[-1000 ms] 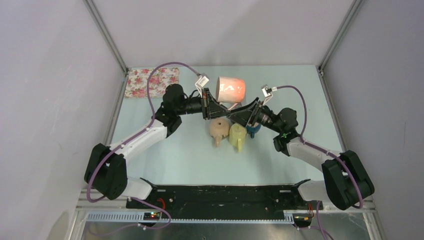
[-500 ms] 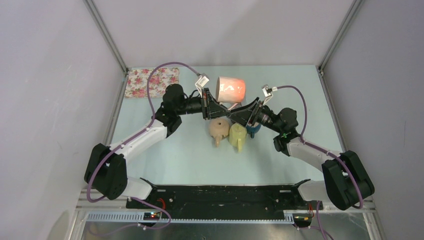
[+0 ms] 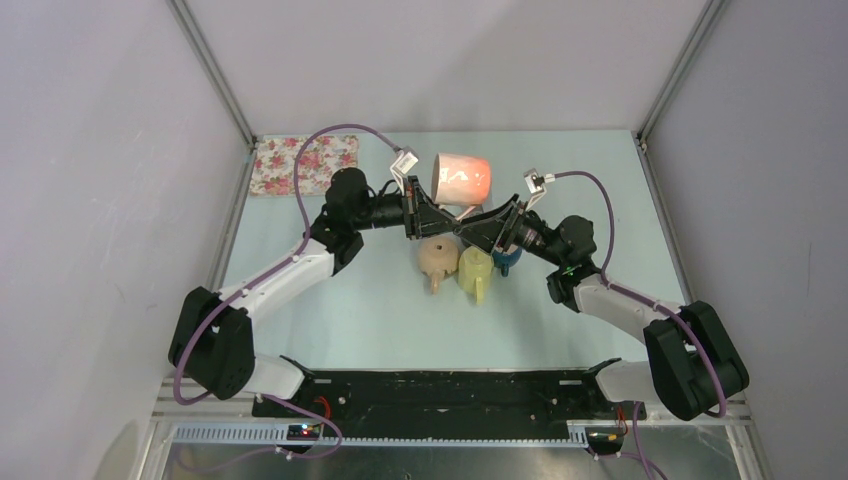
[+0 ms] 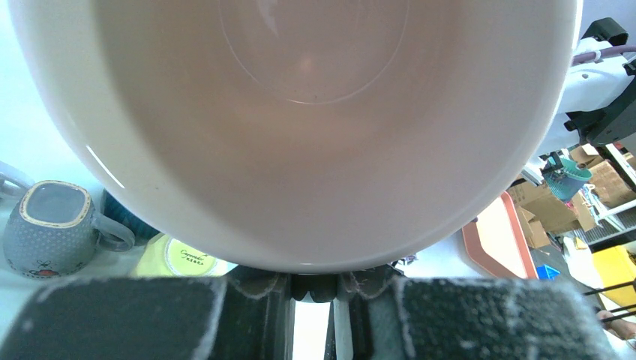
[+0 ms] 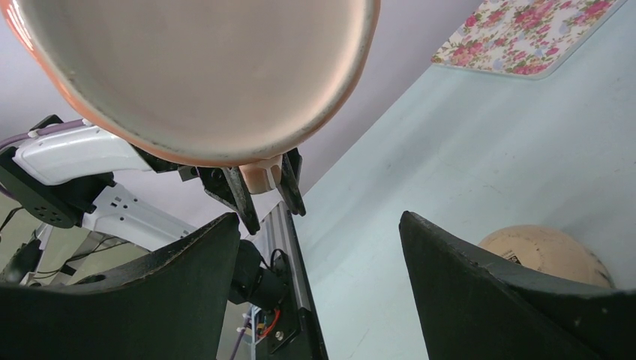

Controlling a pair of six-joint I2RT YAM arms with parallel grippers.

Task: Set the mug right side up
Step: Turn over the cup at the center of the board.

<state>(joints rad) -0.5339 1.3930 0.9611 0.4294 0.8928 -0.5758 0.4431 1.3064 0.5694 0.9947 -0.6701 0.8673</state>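
The salmon-pink mug (image 3: 461,178) hangs in the air above the far half of the counter (image 3: 380,310), tipped onto its side. It is a glossy ceramic cylinder with a smooth outer wall. In the left wrist view its pale, glazed hollow (image 4: 300,112) fills almost the whole picture. In the right wrist view the flat round base shows as a matte, cream disc ringed by an orange edge (image 5: 187,67).

The left hand (image 3: 452,214) is clenched on the mug's pale handle (image 5: 262,176), its dark fingers pinching it from both sides. The right hand (image 3: 470,228) is released. Its two broad, black, grainy fingers (image 5: 180,300) stand wide apart below the base, with nothing between them and not touching the mug.

On the smooth, pale mint counter beneath the hands sit a rounded tan mug (image 3: 437,258) and a yellow mug (image 3: 474,270), close together, with a blue mug (image 3: 506,262) partly hidden under the right hand. The left wrist view also shows a speckled grey mug (image 4: 52,225) with a squarish base, standing upside down. A flat floral mat (image 3: 303,165) lies in the far left corner.
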